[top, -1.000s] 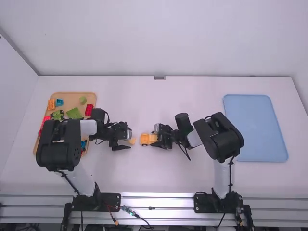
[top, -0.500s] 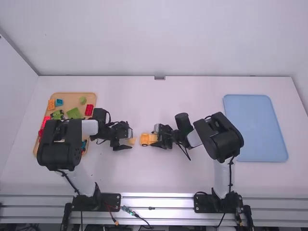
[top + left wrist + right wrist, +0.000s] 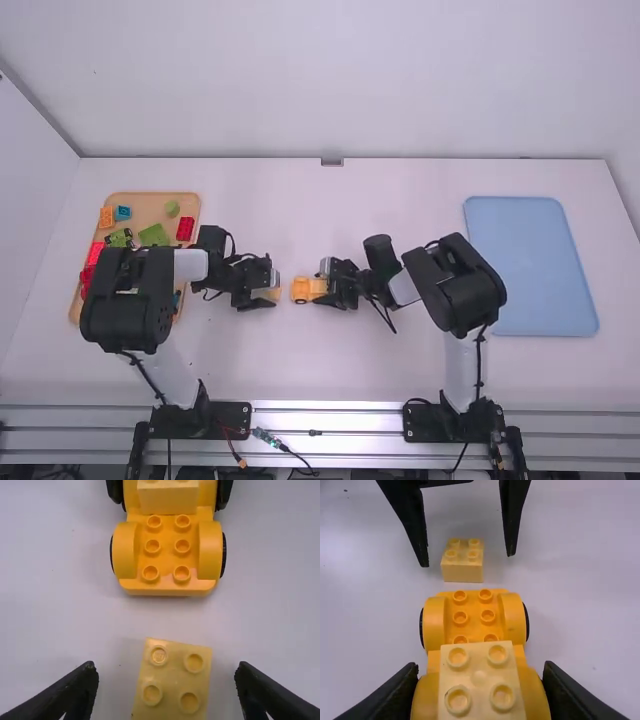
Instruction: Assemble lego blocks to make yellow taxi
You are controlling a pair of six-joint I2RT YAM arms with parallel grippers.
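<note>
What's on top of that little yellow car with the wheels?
A pale yellow block with four studs sits on the wheeled base, beside a section with six bare studs. Whatever is directly under the block is covered, so I can't tell.

The left arm [image 3: 125,300] rises from its base, then bends inward at a thick black joint, a white link carrying the black wrist toward the middle. Its pincer [image 3: 273,284] stands open, the two fingers [image 3: 74,692] well apart. The right arm [image 3: 455,280] mirrors it, black upper links slanting up and inward, the wrist turned toward the left arm. Its pincer [image 3: 322,284] is closed to a grip, fingers [image 3: 395,692] drawn in from both sides. The two pincers face each other near the middle, close but apart, neither arm crossing the other.
</note>
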